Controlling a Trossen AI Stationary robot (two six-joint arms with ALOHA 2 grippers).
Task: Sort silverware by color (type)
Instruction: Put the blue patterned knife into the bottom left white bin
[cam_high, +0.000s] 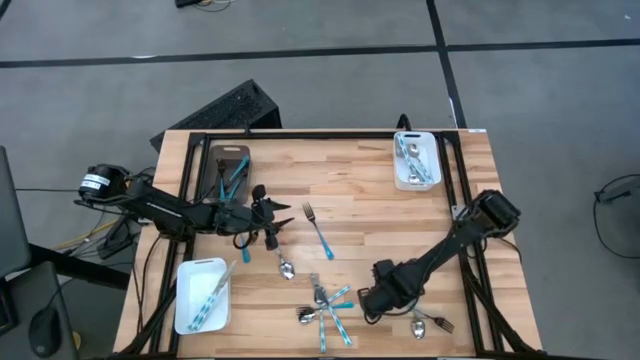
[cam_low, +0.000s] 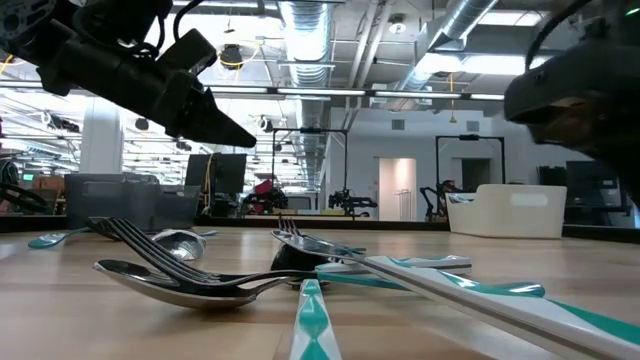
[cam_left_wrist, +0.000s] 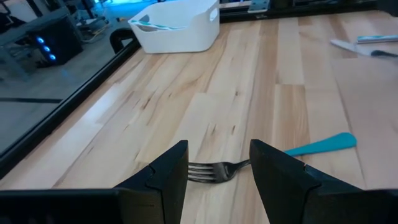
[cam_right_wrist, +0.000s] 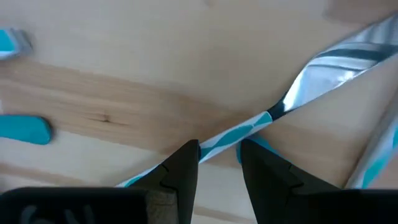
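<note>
The silverware lies on the wooden table. A teal-handled fork (cam_high: 318, 231) lies alone at the middle, with a spoon (cam_high: 285, 266) near it. A pile of teal-handled pieces (cam_high: 327, 306) lies toward the near edge. My left gripper (cam_left_wrist: 217, 155) hangs open above the table, just left of the lone fork (cam_left_wrist: 208, 171), whose tines show through its gap. My right gripper (cam_right_wrist: 219, 152) points down at the pile's right side, open. Its fingers stand on either side of a teal-and-white handle (cam_right_wrist: 239, 132) that crosses under them.
One white tray (cam_high: 415, 160) with silverware stands at the far right. Another white tray (cam_high: 202, 296) with teal pieces stands at the near left. A dark grey tray (cam_high: 230, 165) sits at the far left. A spoon and fork (cam_high: 431, 325) lie at the near right.
</note>
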